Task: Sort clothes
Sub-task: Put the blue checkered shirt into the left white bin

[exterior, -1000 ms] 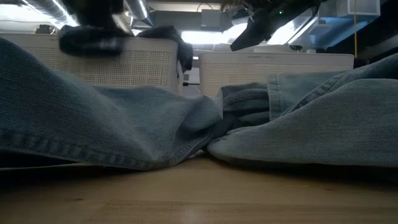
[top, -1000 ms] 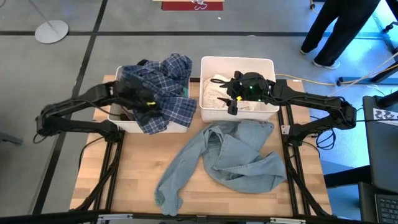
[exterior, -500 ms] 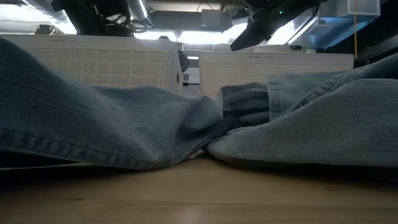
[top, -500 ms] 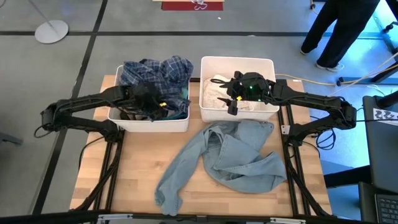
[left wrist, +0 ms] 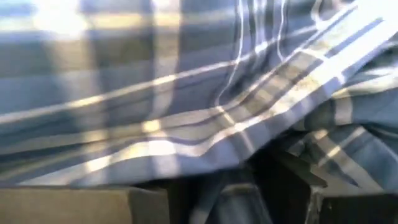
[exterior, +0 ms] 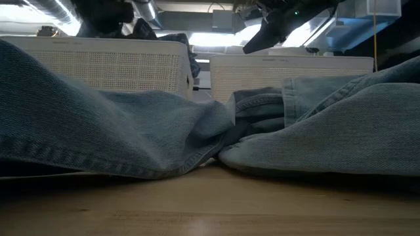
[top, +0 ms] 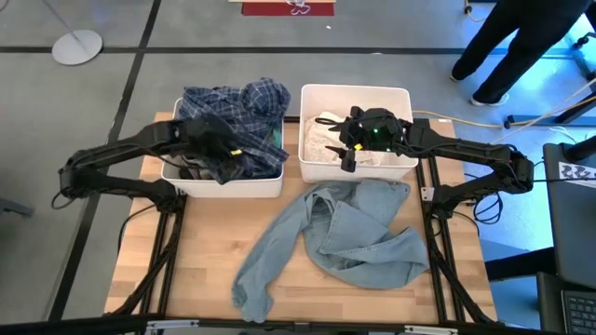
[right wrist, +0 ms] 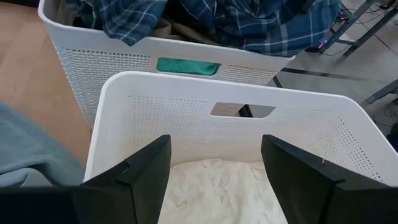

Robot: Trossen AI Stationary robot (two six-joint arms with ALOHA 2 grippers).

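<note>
- Table (top: pixel 200 279): wooden top carrying two white bins side by side along its far edge, with one garment spread out on the boards.
- Left bin (top: pixel 233 184): heaped with a blue plaid shirt (top: pixel 237 107) that rises above the rim; a teal garment (right wrist: pixel 186 65) shows through the handle slot in its wall.
- Right bin (top: pixel 354 93): holds pale, cream-white cloth (top: pixel 321 140) lying low inside.
- Denim garment (top: pixel 349 242): light blue, crumpled on the table in front of the right bin, one long part trailing toward the near edge, left of middle.
- Left gripper (top: pixel 219 149): down in the left bin among the plaid cloth; its wrist view is filled with plaid fabric and I cannot tell whether the fingers are parted or closed on anything.
- Right gripper (top: pixel 346 158): hangs over the near part of the right bin, fingers (right wrist: pixel 140 174) spread apart, holding nothing, above the cream cloth.
- Person (top: pixel 512 42): dark-clothed legs on the floor beyond the far right corner.
</note>
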